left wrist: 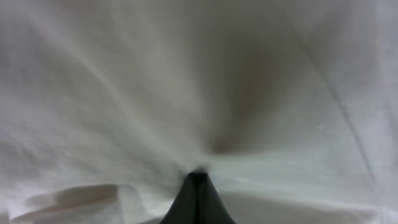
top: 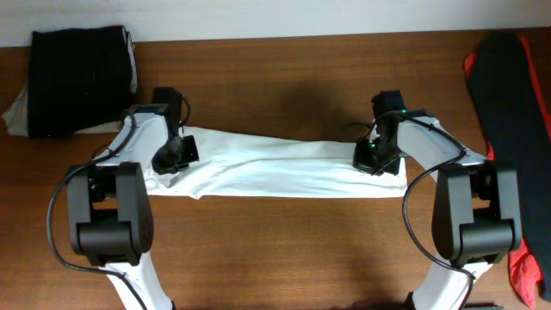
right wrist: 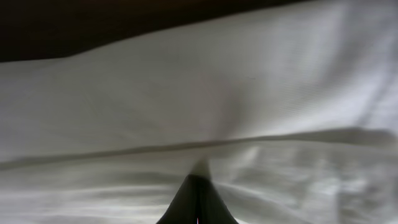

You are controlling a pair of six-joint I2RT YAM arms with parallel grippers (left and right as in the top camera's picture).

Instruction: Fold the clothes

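The white garment (top: pixel 275 168) lies across the middle of the table (top: pixel 284 77) as a long wrinkled band running from 9 o'clock to 3 o'clock. The left gripper (top: pixel 175 156) is down on its 9 o'clock end and the right gripper (top: pixel 376 158) on its 3 o'clock end. In each wrist view the fingers are clenched together into a dark wedge, with white cloth puckering at the tip, so both appear to be pinching the garment's ends. A black folded cloth (top: pixel 82 82) sits at 10 o'clock, and a dark and red cloth (top: pixel 512 112) lies along the 3 o'clock edge, both apart from the work.

The step in hand looks like a brief tug that straightens the band: both ends are taken and the band is not lifted. The next move probably calls for opening both grippers and leaving the band flat on the table. Thin cloth can slip from a shallow pinch, so the tug should be gentle
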